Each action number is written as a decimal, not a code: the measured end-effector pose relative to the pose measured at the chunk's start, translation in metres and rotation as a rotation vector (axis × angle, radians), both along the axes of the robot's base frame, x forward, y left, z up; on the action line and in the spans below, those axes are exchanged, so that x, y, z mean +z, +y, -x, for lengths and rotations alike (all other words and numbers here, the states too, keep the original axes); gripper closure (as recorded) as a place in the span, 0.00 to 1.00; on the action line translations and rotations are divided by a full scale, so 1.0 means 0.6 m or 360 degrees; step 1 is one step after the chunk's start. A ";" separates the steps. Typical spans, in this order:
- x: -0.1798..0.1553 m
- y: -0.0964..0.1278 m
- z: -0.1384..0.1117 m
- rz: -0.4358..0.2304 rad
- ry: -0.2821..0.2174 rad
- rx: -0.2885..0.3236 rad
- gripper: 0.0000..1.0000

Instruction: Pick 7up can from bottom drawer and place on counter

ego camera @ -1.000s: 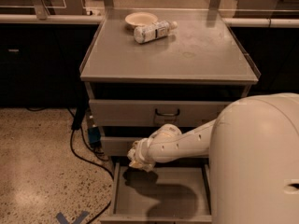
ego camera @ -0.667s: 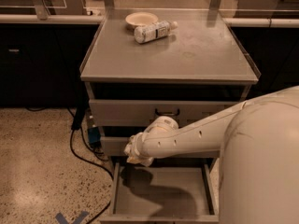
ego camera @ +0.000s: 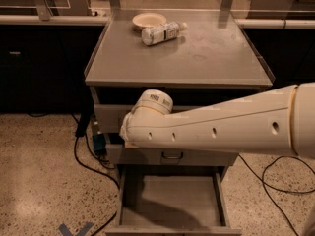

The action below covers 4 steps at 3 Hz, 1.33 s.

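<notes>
- The arm (ego camera: 221, 127) reaches in from the right across the cabinet front, with its rounded wrist level with the top drawer. Any lift to the top should probably first back away from the cabinet, so the wrist clears the counter's front edge.
- The counter (ego camera: 211, 63) is bare over its front half and right side. That looks the safest place to set a can down, well in from the thin raised side edges.
- The bottom drawer (ego camera: 170, 200) stands pulled out. The part of its grey floor that shows carries nothing, and its back edge is hidden under the middle drawer.
- The plastic bottle (ego camera: 161, 33) lies on its side near the counter's back edge, touching or just beside the bowl (ego camera: 149, 19). Keep well apart from both, since the bottle would likely roll if nudged.
- The gripper (ego camera: 129, 139) sits at the arm's left end, before the left part of the middle drawer and mostly hidden by the wrist. It is closed, but whether it is holding something cannot be told.
- The 7up can is not visible on the drawer floor that shows or on the counter. It may be behind the wrist or deep in the drawer, so confirm the hold before rising.
</notes>
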<state>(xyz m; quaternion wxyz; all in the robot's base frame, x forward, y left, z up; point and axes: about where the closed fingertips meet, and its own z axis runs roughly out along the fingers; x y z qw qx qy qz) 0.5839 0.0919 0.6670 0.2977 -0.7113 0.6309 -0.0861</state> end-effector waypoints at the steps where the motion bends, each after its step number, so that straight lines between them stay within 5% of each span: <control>1: 0.000 0.000 0.000 0.0000 0.0000 0.0000 1.00; 3: 0.107 -0.017 -0.030 -0.0195 -0.0121 0.0040 1.00; 4: 0.200 -0.029 -0.076 -0.0176 -0.0232 0.0063 1.00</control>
